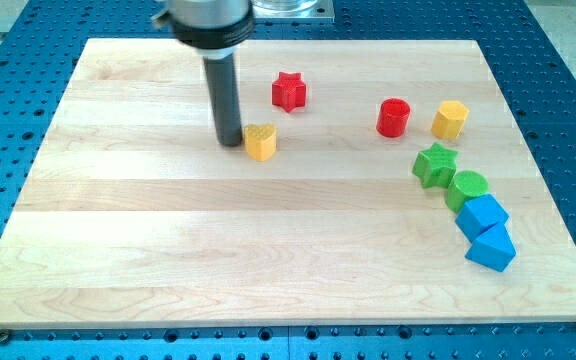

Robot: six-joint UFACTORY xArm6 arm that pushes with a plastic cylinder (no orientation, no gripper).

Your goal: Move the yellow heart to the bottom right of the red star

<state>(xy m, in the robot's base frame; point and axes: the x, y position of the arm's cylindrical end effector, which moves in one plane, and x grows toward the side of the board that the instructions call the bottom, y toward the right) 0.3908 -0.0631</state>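
Observation:
The yellow heart point(260, 142) lies on the wooden board point(168, 230), left of centre near the view's top. The red star point(289, 91) sits above and to the right of the heart, apart from it. My tip point(230, 141) rests on the board just left of the yellow heart, touching or almost touching its left side.
A red cylinder point(393, 117) and a yellow hexagon block point(450, 119) sit at the upper right. Below them a green star point(434, 164), a green cylinder point(466, 188) and two blue blocks point(482, 213) point(492, 247) form a tight curved row down the right side.

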